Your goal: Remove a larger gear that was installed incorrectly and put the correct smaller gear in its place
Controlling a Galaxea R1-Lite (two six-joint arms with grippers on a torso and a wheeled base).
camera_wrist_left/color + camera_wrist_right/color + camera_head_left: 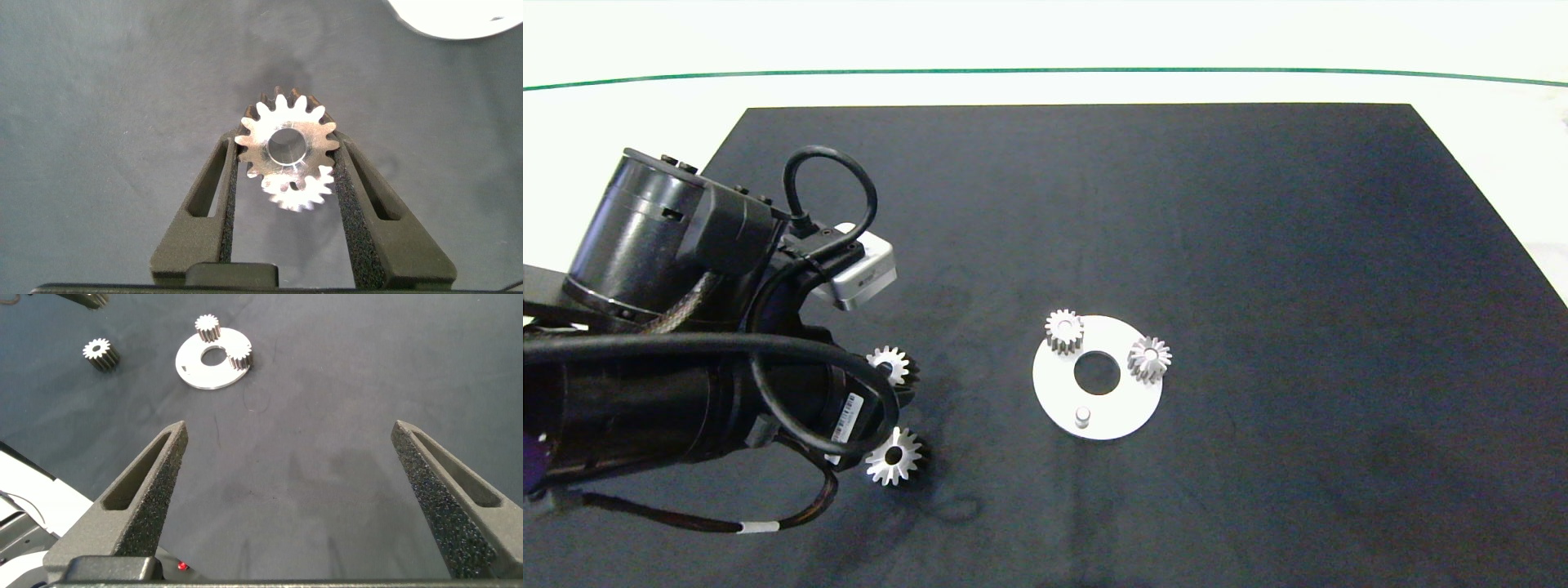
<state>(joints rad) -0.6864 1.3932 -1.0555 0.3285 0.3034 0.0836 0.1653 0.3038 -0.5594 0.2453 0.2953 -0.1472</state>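
A black mat [1258, 245] covers most of a white table [1045, 41], and a thin green line [1045, 70] crosses the table beyond the mat's far edge. Near the mat's middle lies a white disc [1123, 408] with a centre hole. Two small gears [1063, 329] stand on it at about 11 o'clock and between 2 and 3 o'clock. A bare peg [1082, 416] stands between 6 and 7 o'clock.

The left gripper [284, 140] is at 9 o'clock from the disc, well apart from it. Its pads press both flanks of the smaller gear [286, 145] (whether the gear is clear of the mat cannot be told). The larger gear [894, 456] lies flat on the mat toward 8 o'clock from the disc, just beside the left arm.

The right gripper [290, 429] hangs spread wide over bare mat. From 12 round to 6 o'clock of the disc, the mat is open out to its edges.
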